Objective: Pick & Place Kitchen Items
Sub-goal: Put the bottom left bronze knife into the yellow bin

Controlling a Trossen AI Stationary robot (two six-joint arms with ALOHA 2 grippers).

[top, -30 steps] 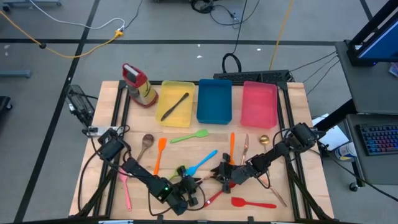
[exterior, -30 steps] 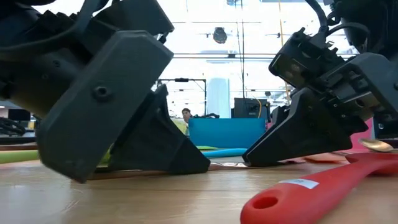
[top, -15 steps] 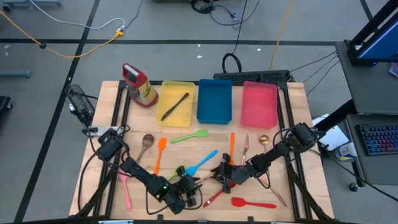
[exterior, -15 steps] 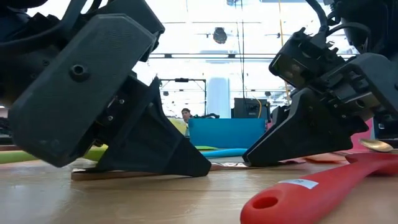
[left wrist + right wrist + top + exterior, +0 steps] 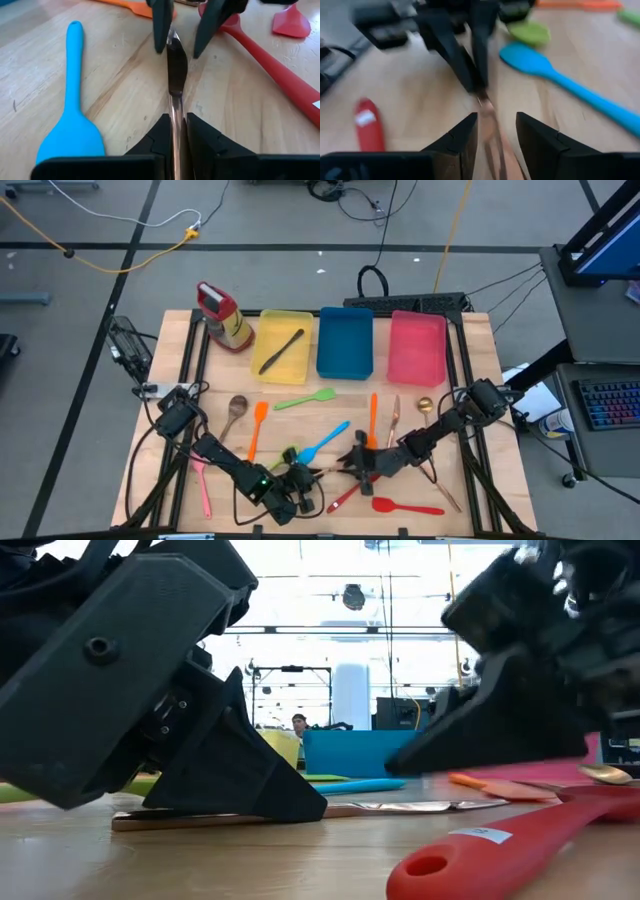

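left fingers (image 5: 177,135) clamp the metal utensil (image 5: 175,75); right fingers (image 5: 462,140) apart, blue spatula (image 5: 70,125) and red spatula (image 5: 280,80) flanking.

Both grippers, left (image 5: 312,492) and right (image 5: 352,464), sit close together near the blue spatula (image 5: 325,442) and red spatula (image 5: 405,506).

Even, diffuse light falls from overhead in the high view, leaving only faint shadows on the wooden surface (image 5: 470,360). The low view looks into a bright, washed-out room, so both arms read as near-silhouettes; the right gripper (image 5: 500,730) is smeared by motion blur. The right wrist view is blurred throughout, while the left wrist view stays sharp, with soft glare on the metal utensil (image 5: 176,75).
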